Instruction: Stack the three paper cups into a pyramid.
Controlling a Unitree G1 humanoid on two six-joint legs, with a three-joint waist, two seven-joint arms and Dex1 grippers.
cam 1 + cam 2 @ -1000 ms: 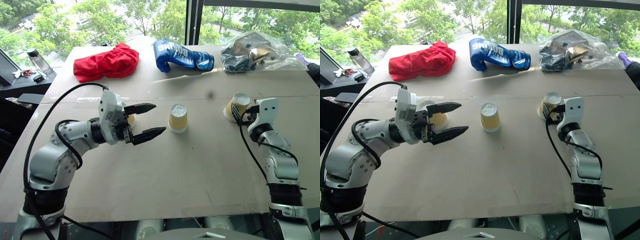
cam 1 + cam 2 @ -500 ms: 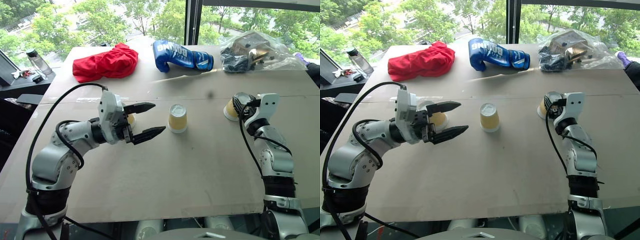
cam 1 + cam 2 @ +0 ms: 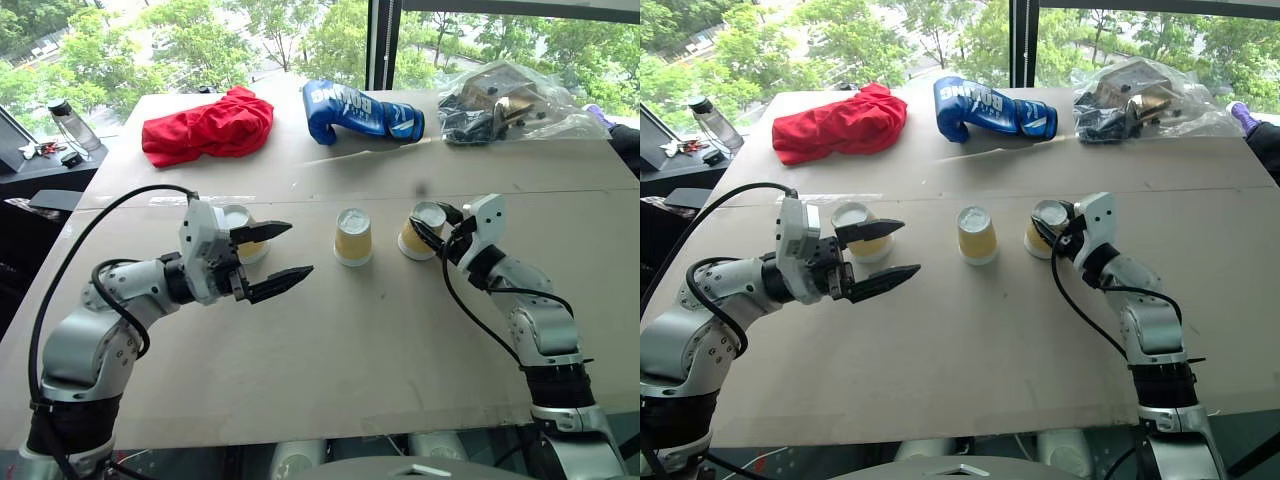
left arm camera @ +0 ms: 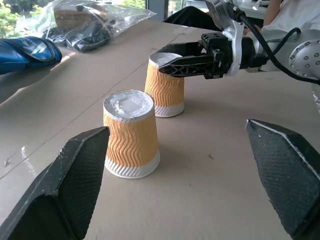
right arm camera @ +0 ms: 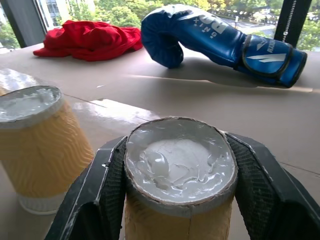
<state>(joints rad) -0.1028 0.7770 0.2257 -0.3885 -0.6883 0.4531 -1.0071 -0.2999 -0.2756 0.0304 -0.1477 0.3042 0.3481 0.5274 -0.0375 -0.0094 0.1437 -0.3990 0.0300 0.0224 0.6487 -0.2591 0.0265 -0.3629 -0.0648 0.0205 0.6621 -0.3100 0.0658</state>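
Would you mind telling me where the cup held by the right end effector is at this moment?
In the head views, the held cup stands upside down on the table, right of centre, just right of the middle cup, with the right end effector shut on it.

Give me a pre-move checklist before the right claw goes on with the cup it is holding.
1. Right claw shut on the right cup, near its top: ok.
2. Held cup upside down, level: ok.
3. Middle cup upside down on the table, apart from the held cup: ok.
4. Left cup standing behind the left claw: ok.
5. Left claw open, holding nothing: ok.
6. Held cup's base off the table: cannot tell.
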